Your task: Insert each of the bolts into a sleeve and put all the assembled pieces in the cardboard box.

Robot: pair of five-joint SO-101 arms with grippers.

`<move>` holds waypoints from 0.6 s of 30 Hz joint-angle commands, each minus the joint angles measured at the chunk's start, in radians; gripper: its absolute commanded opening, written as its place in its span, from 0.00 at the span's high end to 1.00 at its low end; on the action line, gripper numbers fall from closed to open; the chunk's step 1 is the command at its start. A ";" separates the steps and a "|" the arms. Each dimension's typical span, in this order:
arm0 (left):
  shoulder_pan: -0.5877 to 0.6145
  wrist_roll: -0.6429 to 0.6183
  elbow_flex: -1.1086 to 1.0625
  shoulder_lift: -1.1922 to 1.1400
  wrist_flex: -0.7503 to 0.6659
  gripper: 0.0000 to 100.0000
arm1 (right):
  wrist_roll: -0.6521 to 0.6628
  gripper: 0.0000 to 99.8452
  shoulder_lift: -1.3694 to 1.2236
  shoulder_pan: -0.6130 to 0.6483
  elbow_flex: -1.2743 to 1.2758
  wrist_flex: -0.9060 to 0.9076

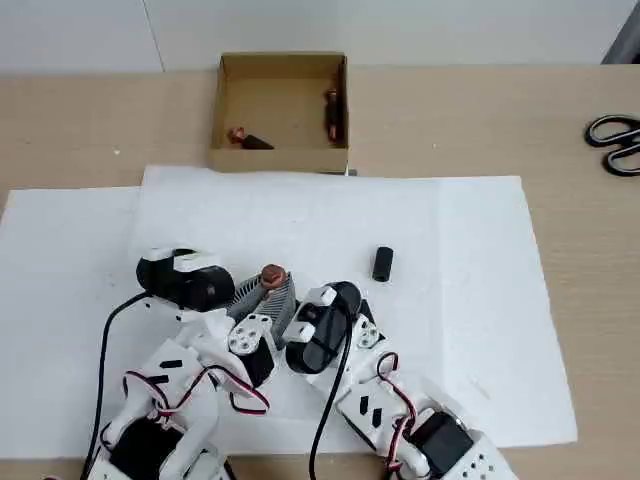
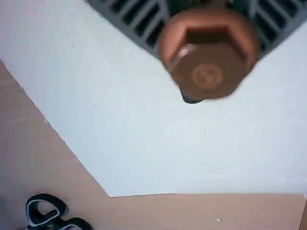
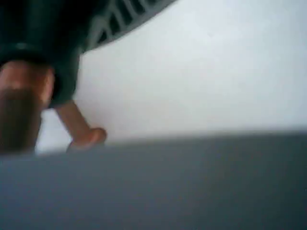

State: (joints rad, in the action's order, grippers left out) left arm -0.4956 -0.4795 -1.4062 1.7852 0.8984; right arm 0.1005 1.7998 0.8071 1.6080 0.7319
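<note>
Left jaws: clamped on a copper-coloured hex-head metal bolt point(image 1: 272, 275). Its head point(image 2: 208, 52) sticks out past the two grey ribbed jaw faces, and the shank is hidden.

Right jaws: can't tell whether they are open or closed. They are tucked in just beside the left jaws, and the right wrist view is too blurred to judge. Something copper-coloured point(image 3: 19, 110) sits close in front of them, with a dark shape around its upper end, but I can't make out more than that.

A short black cylindrical sleeve point(image 1: 382, 263) lies loose on its side on the white paper sheet point(image 1: 470, 300). It is ahead of both jaws and off to the right-arm side, near but not touching.

The open brown cardboard box point(image 1: 280, 158) is well ahead of the jaws, just past the far edge of the sheet, on the light wooden surface point(image 1: 80, 120). Two assembled bolt-and-sleeve pieces are in it. One point(image 1: 243, 138) lies in the near corner on the left-arm side. The other point(image 1: 333, 115) lies along the wall on the right-arm side.

Black-handled scissors point(image 1: 615, 145) lie on the surface, well apart from the jaws, far out on the right-arm side.
</note>
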 commanded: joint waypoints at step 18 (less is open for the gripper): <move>-0.081 0.120 -0.022 0.002 0.181 0.99 | 0.043 1.00 0.015 0.004 -0.170 -0.030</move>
State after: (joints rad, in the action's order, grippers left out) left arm -0.5631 -0.3813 -1.4032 1.7975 1.0457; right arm 0.1036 1.7967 0.8132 1.5589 0.7334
